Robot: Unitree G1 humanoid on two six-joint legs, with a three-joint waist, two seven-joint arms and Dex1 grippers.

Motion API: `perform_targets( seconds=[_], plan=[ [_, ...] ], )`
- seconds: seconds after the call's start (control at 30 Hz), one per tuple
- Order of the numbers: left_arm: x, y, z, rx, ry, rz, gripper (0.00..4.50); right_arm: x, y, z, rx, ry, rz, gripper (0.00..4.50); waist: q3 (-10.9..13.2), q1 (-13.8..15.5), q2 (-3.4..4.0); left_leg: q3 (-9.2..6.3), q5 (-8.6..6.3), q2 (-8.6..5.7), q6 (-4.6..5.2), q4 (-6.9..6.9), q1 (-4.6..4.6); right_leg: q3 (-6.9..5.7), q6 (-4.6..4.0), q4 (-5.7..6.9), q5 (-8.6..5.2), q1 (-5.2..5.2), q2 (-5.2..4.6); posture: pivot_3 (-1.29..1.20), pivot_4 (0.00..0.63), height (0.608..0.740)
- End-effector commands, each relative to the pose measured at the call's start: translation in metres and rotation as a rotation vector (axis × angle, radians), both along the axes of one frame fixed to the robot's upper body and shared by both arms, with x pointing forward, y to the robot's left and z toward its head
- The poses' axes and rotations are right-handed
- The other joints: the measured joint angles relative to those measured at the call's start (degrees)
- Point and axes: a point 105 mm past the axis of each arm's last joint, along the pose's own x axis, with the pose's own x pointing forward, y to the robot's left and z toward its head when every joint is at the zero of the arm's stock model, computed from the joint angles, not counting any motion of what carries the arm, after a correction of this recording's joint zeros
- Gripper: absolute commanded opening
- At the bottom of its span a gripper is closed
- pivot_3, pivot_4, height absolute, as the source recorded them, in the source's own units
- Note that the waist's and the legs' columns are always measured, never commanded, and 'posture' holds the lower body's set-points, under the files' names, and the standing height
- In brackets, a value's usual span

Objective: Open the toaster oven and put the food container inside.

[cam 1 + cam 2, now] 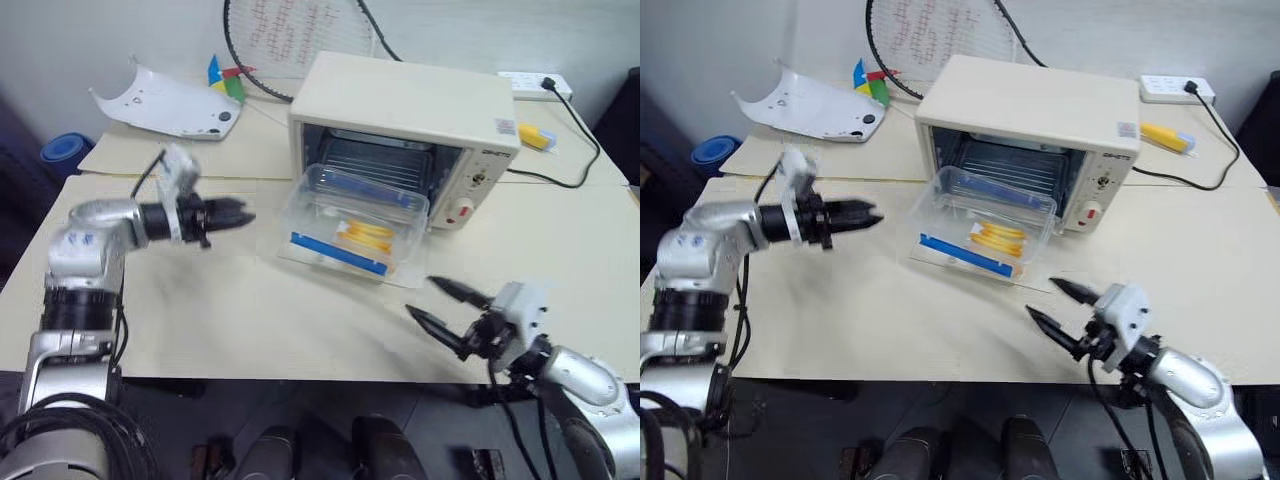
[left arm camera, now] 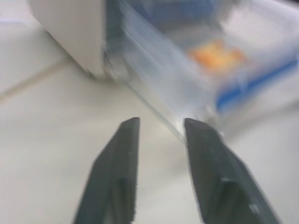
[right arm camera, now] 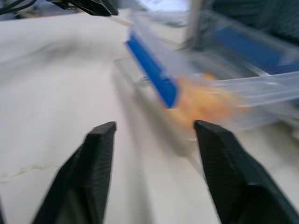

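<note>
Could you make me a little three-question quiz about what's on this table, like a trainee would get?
1. True or false: the toaster oven has its door open.
2. Where is the food container? A) fully inside the oven B) on the lowered door, at the oven's mouth C) in a gripper
3. What colour is the food inside the container?

Key
1. True.
2. B. Neither the left gripper nor the right gripper holds it.
3. Yellow.

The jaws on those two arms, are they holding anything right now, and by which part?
Nothing is held. The left gripper and right gripper both hang free over the table, apart from the container, which rests half inside the open oven.
</note>
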Motion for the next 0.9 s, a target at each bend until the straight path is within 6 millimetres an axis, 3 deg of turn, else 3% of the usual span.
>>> perform_targets(
  seconds=[0.03,0.07,0.17,0.4,0.67,0.9],
  plan=[
    [-0.023,-0.024,-0.007,0.052,-0.100,-0.214,0.25,0.001,0.018,0.000,-0.040,-0.013,0.048,1.40,0.0,0.2,0.00,-0.02,-0.01,-0.03,0.03,0.01,-0.01,0.00,0.00,0.00,0.00,0.01,-0.03,0.00,0.150,0.740],
    [-0.026,-0.031,-0.011,0.047,-0.098,-0.237,0.00,0.004,0.021,-0.001,-0.040,-0.010,0.050,1.08,0.0,0.3,-0.01,-0.04,-0.01,-0.09,0.08,0.01,-0.01,0.00,0.00,0.01,0.00,0.00,-0.08,0.00,0.150,0.740],
    [-0.014,-0.052,-0.014,-0.011,-0.115,-0.199,0.00,0.023,0.025,0.001,-0.047,-0.036,0.013,0.02,0.0,0.3,-0.03,-0.14,-0.01,-0.16,0.12,0.05,-0.03,-0.08,0.01,0.00,0.01,0.06,-0.12,0.00,0.150,0.740],
    [0.019,-0.088,-0.003,-0.151,-0.141,-0.059,0.00,0.073,0.019,0.027,-0.054,-0.157,-0.104,0.02,0.0,-0.5,-0.05,-0.05,0.01,-0.22,0.14,0.01,-0.03,-0.05,0.03,0.18,0.02,-0.10,-0.11,0.00,0.150,0.740],
    [0.051,-0.108,0.014,-0.340,-0.184,0.167,0.00,0.120,0.010,0.039,-0.049,-0.251,-0.227,0.02,0.0,-1.5,-0.05,-0.08,0.03,-0.22,0.11,0.00,-0.04,-0.11,0.03,0.24,0.02,-0.15,-0.10,0.00,0.150,0.740],
    [0.071,-0.125,0.012,-0.347,-0.210,0.273,0.00,0.157,0.008,0.052,0.016,-0.299,-0.372,0.02,0.0,-1.7,-0.05,-0.06,0.04,-0.24,0.09,0.02,-0.04,-0.22,0.03,0.25,0.02,-0.16,-0.11,0.00,0.150,0.740]
  ],
)
